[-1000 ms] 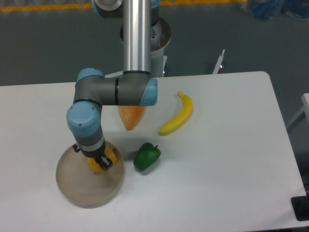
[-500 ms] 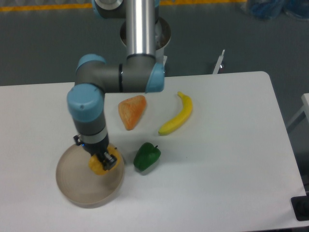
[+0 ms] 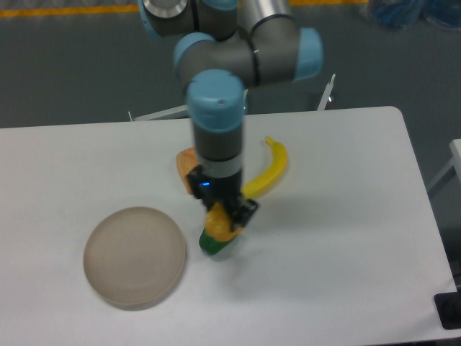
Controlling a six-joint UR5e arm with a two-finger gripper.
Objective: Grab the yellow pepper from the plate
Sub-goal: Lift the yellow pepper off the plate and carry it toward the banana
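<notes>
You have the claw (image 3: pixel 225 218) clamped on the yellow pepper (image 3: pixel 218 220), which hangs in its grip clear of the plate (image 3: pixel 134 256) and directly over the green pepper (image 3: pixel 211 243), so only the lower edge of the green one shows. The plate lies on the white tabletop (image 3: pixel 338 238) at about 8 o'clock from the claw, well apart from it. At 12 o'clock the arm hides most of the orange fruit slice (image 3: pixel 184 163), and the banana (image 3: pixel 270 170) curves away at about 1 o'clock, near the claw
</notes>
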